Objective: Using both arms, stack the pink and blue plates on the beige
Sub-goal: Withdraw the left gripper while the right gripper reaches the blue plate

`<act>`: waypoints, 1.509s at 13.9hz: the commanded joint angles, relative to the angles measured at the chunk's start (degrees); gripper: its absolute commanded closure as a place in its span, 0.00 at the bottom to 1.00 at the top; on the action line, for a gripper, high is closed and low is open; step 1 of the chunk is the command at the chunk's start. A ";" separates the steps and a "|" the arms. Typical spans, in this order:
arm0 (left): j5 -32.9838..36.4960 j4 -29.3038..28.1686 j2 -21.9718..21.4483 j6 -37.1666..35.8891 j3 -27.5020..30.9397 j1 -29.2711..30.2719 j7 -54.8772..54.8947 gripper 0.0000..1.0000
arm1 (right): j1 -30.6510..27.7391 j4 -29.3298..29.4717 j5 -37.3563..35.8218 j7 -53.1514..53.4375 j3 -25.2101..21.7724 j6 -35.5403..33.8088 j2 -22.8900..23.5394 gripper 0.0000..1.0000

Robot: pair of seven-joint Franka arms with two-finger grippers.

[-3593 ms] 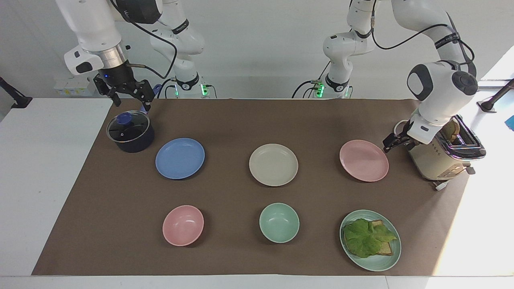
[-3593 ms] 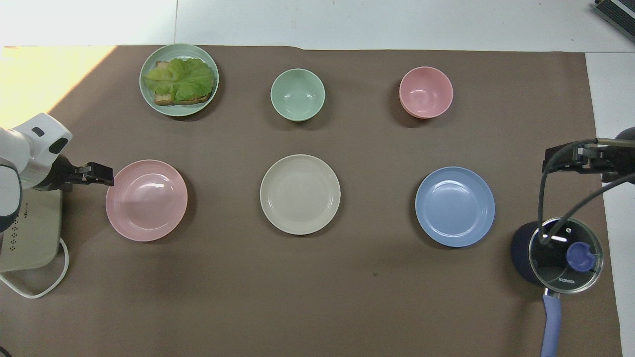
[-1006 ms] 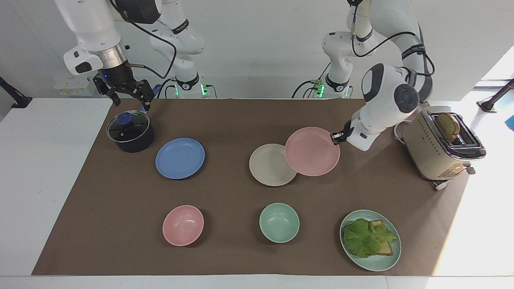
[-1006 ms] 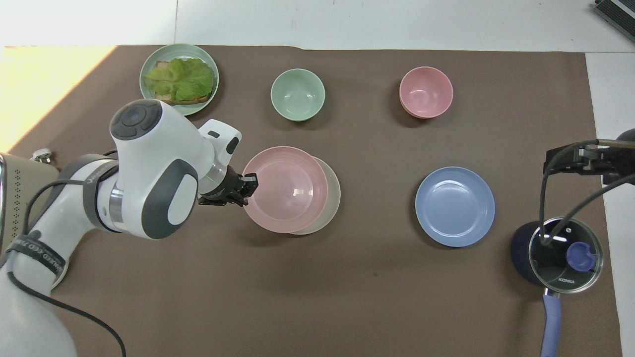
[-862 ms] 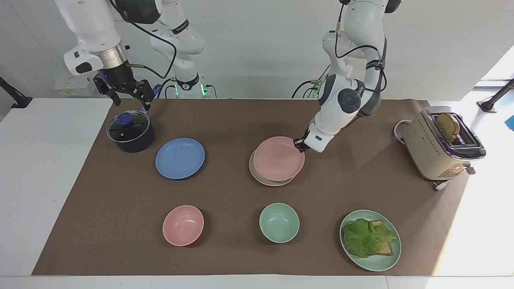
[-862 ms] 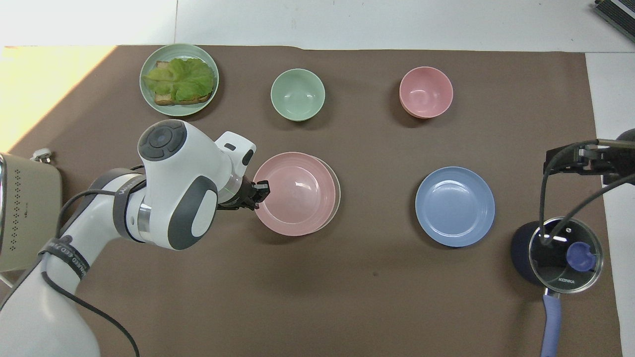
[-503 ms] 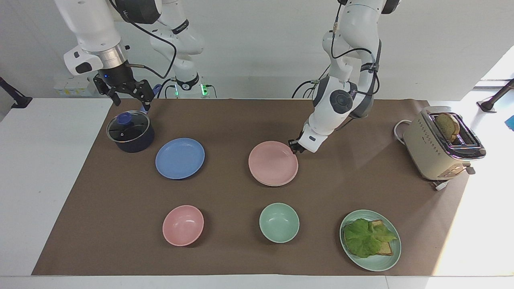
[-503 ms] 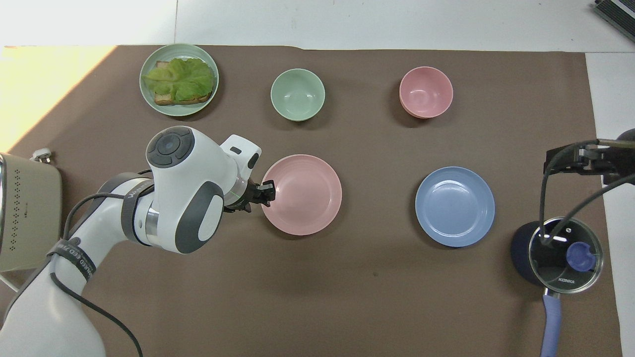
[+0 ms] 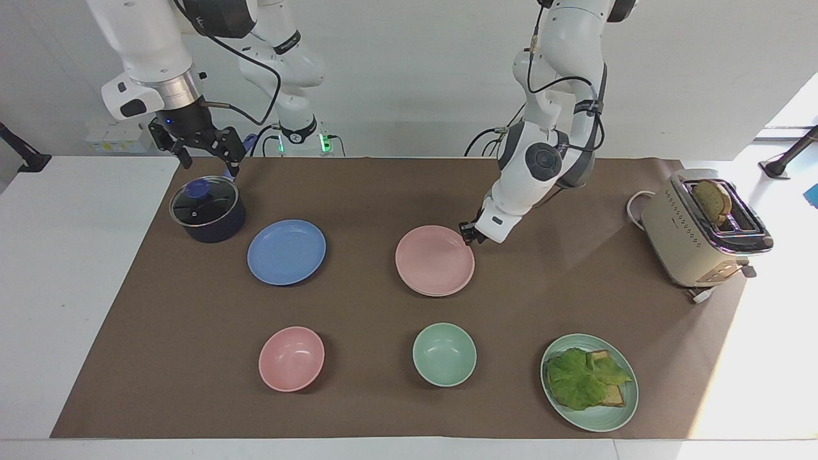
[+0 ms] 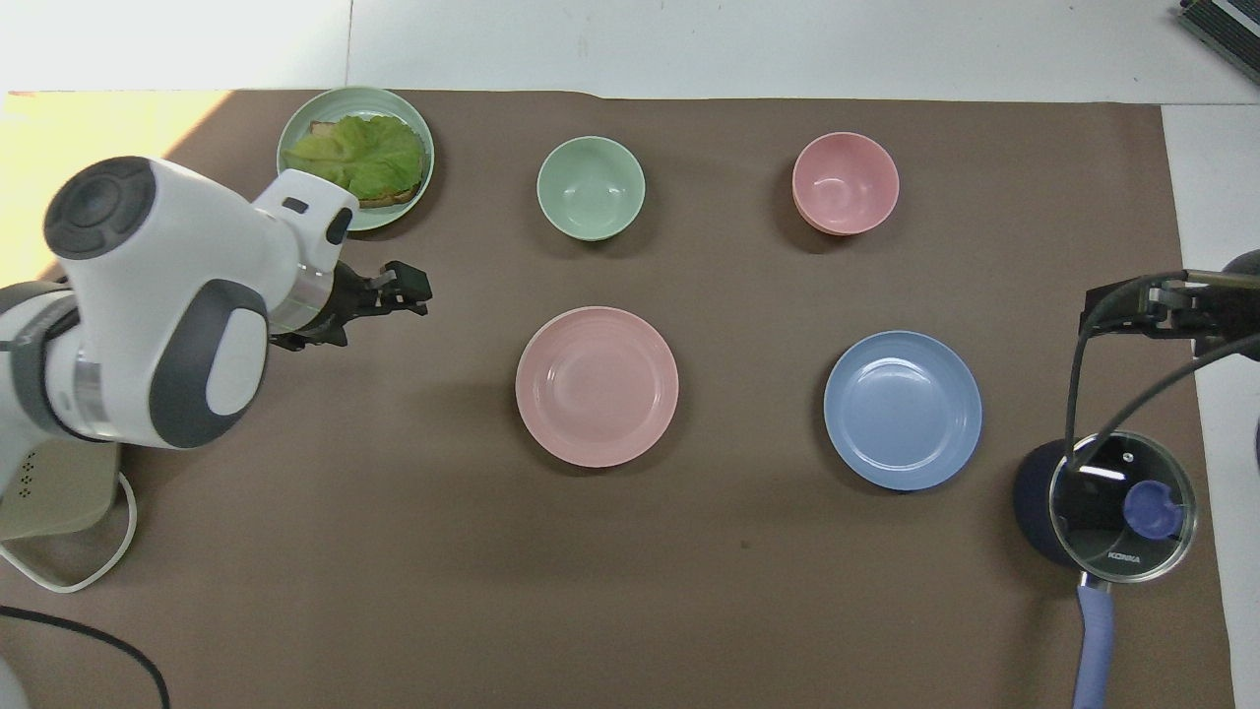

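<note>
The pink plate (image 9: pixel 434 259) sits squarely on the beige plate (image 9: pixel 441 295), which shows only as a thin edge beneath it, on the brown-covered surface (image 9: pixel 358 191). The left gripper (image 10: pixel 411 292) is off the pink plate's rim toward the left arm's end, apparently with fingers parted and empty. The blue plate (image 9: pixel 286 252) lies beside the pink plate toward the right arm's end. The right arm waits there, its gripper (image 9: pixel 209 163) spread open over a lidded pot (image 9: pixel 208 209).

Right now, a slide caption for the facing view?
Pink plate rests on beige plate; left tool beside its rim, blue plate unstacked, right tool waits over the pot.
</note>
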 commanded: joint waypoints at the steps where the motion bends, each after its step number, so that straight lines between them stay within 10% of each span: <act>1: 2.02 1.86 -3.93 -5.12 -0.39 6.03 9.51 0.00 | -0.72 -6.87 0.94 -1.48 0.10 6.50 -0.83 0.00; 8: 7.65 14.43 -4.72 -17.96 -0.13 10.19 22.74 0.00 | 0.15 -16.11 0.94 -1.57 0.19 22.69 6.90 0.00; 21: 7.48 14.62 -5.87 -19.12 -0.30 10.10 22.30 0.00 | -3.63 -35.72 1.29 -13.52 0.28 43.09 7.17 0.00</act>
